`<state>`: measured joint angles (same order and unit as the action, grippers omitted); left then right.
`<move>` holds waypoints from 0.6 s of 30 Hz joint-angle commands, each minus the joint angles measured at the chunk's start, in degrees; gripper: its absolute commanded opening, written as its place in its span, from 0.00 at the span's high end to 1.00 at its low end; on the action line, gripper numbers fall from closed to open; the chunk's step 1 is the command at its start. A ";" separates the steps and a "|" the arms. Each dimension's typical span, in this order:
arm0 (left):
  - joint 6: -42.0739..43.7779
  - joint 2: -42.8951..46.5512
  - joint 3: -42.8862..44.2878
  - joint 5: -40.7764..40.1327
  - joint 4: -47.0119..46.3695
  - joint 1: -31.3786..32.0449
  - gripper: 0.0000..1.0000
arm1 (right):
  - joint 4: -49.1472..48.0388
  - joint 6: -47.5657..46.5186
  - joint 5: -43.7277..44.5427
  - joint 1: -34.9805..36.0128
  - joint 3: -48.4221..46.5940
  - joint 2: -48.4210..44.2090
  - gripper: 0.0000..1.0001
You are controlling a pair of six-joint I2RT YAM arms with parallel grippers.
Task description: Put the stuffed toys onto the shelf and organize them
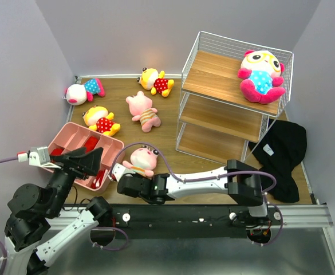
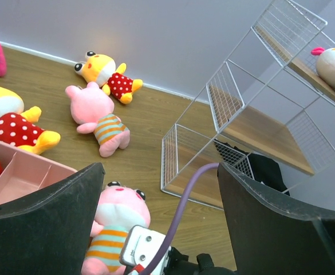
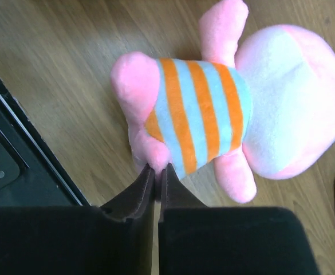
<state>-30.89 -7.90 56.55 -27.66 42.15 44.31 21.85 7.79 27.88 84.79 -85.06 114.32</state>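
1. Striped pig point(image 1: 141, 161) lies face up; head toward the tabletop's point(image 1: 115, 86) far edge, feet toward the near edge; just beside the pink tray point(image 1: 70, 129).
2. Pink plush; belly striped orange and pale blue.
3. Right gripper point(image 3: 157, 169) pressed almost together, tips at its foot; left gripper point(image 2: 160, 167) spread wide.

Bright, even light; soft shadows; right end effector point(image 3: 157, 172) slightly blurred.

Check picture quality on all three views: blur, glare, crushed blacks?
Top view: even soft light, sharp throughout, only the black cloth loses detail. Left wrist view: left fingers up close are dark and soft, shelf behind is in focus. Right wrist view: striped pig slightly soft, its head nearly washed out; right fingers featureless black.
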 commanded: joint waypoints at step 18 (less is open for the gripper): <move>-0.92 -4.04 -14.01 5.32 -12.08 -0.28 0.09 | 29.38 -4.19 5.95 0.81 4.03 -47.25 0.99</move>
<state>-31.11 -9.26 44.84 -27.51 35.42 44.31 42.06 5.02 30.39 85.17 -78.50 71.75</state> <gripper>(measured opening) 0.906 0.016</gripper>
